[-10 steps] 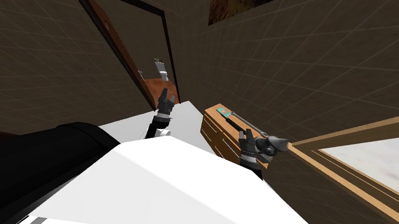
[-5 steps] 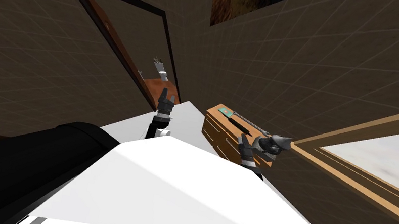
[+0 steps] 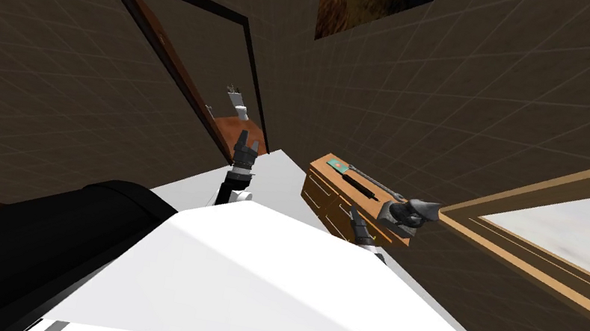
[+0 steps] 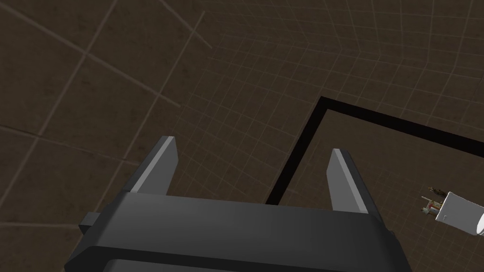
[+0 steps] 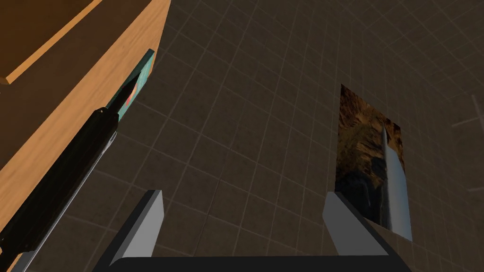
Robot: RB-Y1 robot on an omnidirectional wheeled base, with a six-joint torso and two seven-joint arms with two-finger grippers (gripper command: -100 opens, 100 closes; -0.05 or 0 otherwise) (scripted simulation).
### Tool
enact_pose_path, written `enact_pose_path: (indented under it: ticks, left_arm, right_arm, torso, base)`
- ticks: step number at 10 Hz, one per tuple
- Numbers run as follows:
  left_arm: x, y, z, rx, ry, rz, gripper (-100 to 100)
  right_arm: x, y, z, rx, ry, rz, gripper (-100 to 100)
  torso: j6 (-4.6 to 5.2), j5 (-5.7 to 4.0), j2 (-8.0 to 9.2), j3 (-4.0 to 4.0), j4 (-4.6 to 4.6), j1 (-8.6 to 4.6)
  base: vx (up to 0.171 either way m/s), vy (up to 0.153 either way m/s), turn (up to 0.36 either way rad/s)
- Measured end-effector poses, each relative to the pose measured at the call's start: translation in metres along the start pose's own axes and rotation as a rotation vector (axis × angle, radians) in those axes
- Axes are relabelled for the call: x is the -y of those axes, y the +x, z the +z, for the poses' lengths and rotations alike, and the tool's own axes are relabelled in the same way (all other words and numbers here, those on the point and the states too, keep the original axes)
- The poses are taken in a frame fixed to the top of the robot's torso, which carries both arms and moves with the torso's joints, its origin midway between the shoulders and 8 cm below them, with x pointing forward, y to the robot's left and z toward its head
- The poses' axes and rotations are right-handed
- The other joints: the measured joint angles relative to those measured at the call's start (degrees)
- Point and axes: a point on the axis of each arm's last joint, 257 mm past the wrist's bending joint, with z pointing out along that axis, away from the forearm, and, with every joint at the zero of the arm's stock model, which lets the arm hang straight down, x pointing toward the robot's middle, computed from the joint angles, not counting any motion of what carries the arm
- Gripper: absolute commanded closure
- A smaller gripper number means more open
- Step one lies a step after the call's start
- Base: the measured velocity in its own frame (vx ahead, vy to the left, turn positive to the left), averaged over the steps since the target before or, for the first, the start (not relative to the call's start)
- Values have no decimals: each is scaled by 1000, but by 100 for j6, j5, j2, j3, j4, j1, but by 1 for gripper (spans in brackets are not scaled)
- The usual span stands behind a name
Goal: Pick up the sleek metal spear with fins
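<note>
Grip: right claw has its fingers apart with nothing between them, near the front edge of the wooden dresser
Spear: dark shaft lying along the dresser top, untouched, at about 12 o'clock from the right claw in the head view
Tip: points over a teal card
Other arm: left claw has its fingers apart and empty, at 10 o'clock from the right claw, well apart from the dresser
</note>
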Motion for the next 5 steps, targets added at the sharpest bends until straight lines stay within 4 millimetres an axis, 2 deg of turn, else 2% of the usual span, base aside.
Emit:
enact_pose_path:
  ticks: [5]
  left_arm:
    - [0,0,0,0,0,0,0]
  right_arm:
    - [63,10,-41,-124,133,-127,-100]
  torso:
    - [0,0,-5,-3,-1,-4]
  base:
    - [-6,110,15]
